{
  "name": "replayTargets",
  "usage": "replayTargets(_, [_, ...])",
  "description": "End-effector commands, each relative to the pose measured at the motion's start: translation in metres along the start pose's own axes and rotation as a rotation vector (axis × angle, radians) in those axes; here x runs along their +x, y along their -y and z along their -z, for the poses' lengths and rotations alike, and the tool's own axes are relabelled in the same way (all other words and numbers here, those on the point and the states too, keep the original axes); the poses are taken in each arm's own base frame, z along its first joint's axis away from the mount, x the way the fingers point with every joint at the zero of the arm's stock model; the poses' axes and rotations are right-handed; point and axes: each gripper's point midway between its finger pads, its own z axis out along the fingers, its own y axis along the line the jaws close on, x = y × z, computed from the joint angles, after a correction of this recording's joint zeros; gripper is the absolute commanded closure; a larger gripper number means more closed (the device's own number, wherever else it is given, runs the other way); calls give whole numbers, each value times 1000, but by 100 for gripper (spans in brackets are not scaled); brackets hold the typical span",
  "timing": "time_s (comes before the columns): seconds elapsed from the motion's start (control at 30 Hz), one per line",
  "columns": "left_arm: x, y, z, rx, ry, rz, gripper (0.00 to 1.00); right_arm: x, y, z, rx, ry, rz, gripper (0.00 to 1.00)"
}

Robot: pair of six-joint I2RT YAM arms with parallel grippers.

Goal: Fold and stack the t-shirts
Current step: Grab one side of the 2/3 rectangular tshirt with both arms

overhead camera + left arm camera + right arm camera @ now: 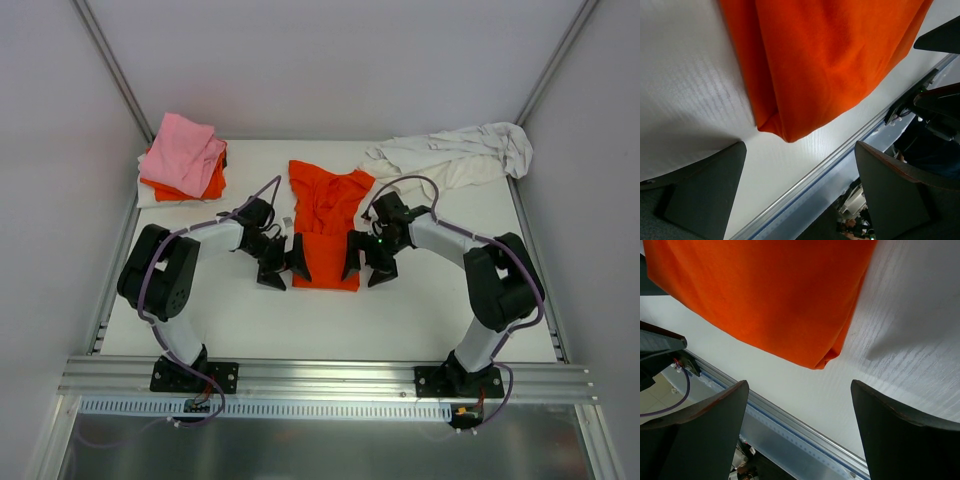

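A bright orange t-shirt (328,225) lies partly folded in the middle of the table, its lower half a narrow band. My left gripper (284,264) stands open at that band's near left corner, and my right gripper (366,264) stands open at its near right corner. In the left wrist view the folded orange corner (825,60) lies just beyond my open gripper (800,190), with only bare table between the fingers (705,190). The right wrist view shows the other orange corner (765,295) ahead of the open gripper (800,425), apart from it.
At the back left is a stack with a pink t-shirt (185,150) on an orange one (212,185) and white cloth beneath. A crumpled white t-shirt (450,155) lies at the back right. An aluminium rail (320,375) borders the table's near edge, and enclosure walls close in both sides.
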Motion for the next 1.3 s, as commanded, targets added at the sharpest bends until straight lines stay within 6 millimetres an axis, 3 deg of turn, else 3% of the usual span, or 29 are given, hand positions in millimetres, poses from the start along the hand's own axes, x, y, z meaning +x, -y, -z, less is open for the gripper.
replayTargets(0.0, [-9, -1, -8, -31, 26, -42, 7, 0, -5, -1, -22, 8, 1, 12])
replayTargets(0.5, [-23, -4, -13, -90, 92, -73, 8, 14, 7, -15, -30, -4, -25, 13])
replayTargets(0.83, [-26, -2, -19, -96, 86, -71, 11, 3, 3, -24, -53, 6, -29, 15])
replayTargets(1.27, [-22, 1, -24, -90, 80, -63, 16, -11, -3, -34, -81, 22, -39, 33])
